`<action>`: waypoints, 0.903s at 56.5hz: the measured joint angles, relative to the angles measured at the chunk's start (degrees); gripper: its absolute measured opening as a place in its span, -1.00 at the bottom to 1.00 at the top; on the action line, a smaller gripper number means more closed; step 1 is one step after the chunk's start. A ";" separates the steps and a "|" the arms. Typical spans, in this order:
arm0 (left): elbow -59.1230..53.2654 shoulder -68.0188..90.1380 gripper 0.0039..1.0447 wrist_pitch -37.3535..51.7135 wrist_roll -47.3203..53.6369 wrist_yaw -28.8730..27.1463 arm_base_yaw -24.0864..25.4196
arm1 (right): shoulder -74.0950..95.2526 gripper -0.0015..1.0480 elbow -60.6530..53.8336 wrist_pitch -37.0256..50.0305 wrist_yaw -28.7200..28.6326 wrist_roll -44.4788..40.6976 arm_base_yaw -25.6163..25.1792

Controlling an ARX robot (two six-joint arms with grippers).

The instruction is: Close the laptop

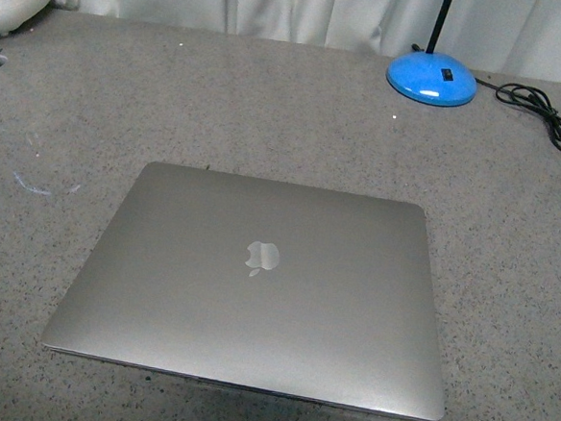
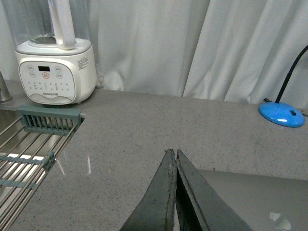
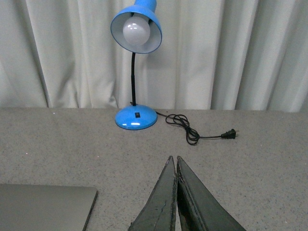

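Observation:
The laptop [image 1: 256, 286] lies flat on the grey counter with its lid down, the apple logo facing up. Its keyboard and screen are hidden under the lid. Neither arm shows in the front view. My left gripper [image 2: 173, 153] is shut and empty, held above the counter beside the laptop's lid [image 2: 260, 202]. My right gripper [image 3: 174, 160] is shut and empty, above bare counter, with a corner of the laptop [image 3: 45, 207] off to one side.
A blue desk lamp [image 1: 431, 78] stands at the back right, its black cord [image 1: 542, 113] trailing right with the plug unconnected [image 3: 231, 134]. A white blender [image 2: 54, 57] and a sink with a wire rack [image 2: 29, 159] are at the far left. White curtains hang behind.

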 joint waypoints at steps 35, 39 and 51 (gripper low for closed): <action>0.02 -13.22 -0.93 -13.44 0.13 0.00 0.00 | -11.34 -0.98 0.04 -11.82 -0.15 0.00 -0.04; 0.02 -13.22 -0.87 -13.44 0.13 0.00 0.00 | -11.34 -0.92 0.04 -11.82 -0.13 -0.07 -0.04; 0.02 -13.25 -0.21 -13.44 0.13 0.00 0.00 | -11.34 -0.28 0.04 -11.82 -0.17 -0.09 -0.04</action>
